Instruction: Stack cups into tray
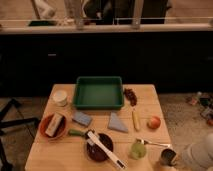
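The dark-green tray (99,104) sits empty at the back middle of the wooden table. A pale green cup (137,149) stands upright near the front edge. Just right of it, at the front right corner, my gripper holds the dark grey metallic cup (168,156) up off the table. My white arm (200,152) comes in from the bottom right corner, right beside the grey cup. The gripper at its end is shut and hidden low at the frame's edge.
An orange-red bowl (52,126) sits front left, and a dark bowl with utensils (99,147) front middle. A white pot (60,97), two blue sponges (81,118), a banana (134,120), an apple (153,122), grapes (131,95) and a spoon (152,143) lie around the tray.
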`<act>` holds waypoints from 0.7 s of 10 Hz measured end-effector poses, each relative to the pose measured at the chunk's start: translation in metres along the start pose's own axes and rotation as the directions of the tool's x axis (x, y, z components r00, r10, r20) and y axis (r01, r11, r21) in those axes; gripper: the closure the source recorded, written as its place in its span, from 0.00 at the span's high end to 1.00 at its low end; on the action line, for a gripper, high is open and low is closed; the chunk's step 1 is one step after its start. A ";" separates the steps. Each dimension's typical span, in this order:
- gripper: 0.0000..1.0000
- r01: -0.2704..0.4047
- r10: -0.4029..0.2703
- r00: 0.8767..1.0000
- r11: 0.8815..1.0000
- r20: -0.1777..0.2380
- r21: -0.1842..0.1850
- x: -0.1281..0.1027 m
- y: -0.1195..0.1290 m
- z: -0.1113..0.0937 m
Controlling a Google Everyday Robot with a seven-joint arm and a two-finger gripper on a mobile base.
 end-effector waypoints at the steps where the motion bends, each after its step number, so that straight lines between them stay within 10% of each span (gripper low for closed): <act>1: 0.00 0.012 -0.012 1.000 1.000 -0.005 0.009 -0.001 -0.006 -0.004; 7: 0.00 0.130 -0.129 0.991 0.991 -0.044 0.021 -0.015 -0.054 -0.033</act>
